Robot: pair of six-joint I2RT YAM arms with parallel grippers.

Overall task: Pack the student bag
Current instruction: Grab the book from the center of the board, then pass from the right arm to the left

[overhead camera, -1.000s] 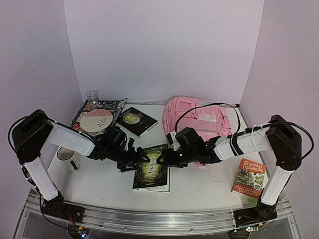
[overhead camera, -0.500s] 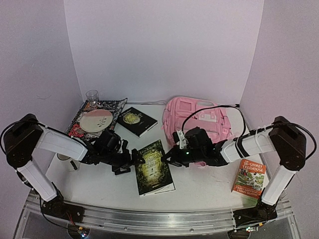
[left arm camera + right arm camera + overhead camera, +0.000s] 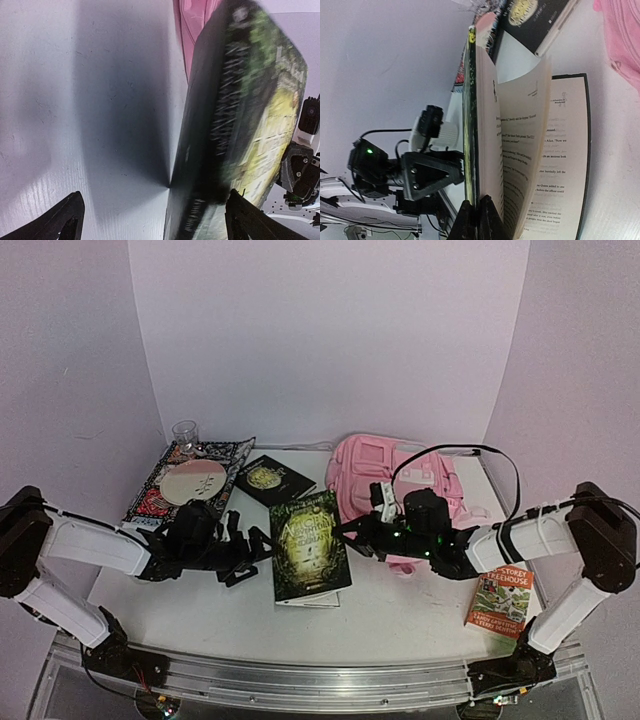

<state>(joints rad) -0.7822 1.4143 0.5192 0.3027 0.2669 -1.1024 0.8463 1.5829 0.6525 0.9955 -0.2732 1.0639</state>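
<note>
Right gripper (image 3: 342,530), in the overhead view, is pinched shut on the near-side edge of the green book (image 3: 310,555), which lies tilted on the table (image 3: 400,610) just in front of its fingers. The student bag (image 3: 400,485) sits directly behind this gripper, almost touching its wrist. The left gripper (image 3: 258,552) hangs just beside the book's opposite edge with its jaws spread wide and nothing between them. A small dark book (image 3: 272,480) lies beyond the green one, and an orange book (image 3: 500,598) lies well off to the right arm's outer side.

From the left wrist, the open fingertips (image 3: 70,220) frame bare table, with the green book's blurred spine rising just ahead and a strip of pink bag beyond it.

From the right wrist, the closed fingers clamp the front cover with some pages: they stand upright while the other pages fan away and the back cover lies flat on the table.

My reading is that the step in hand is closing the green book. Next, the left gripper probably needs to steady the far edge, and whether the bag's mouth is open cannot be told.
</note>
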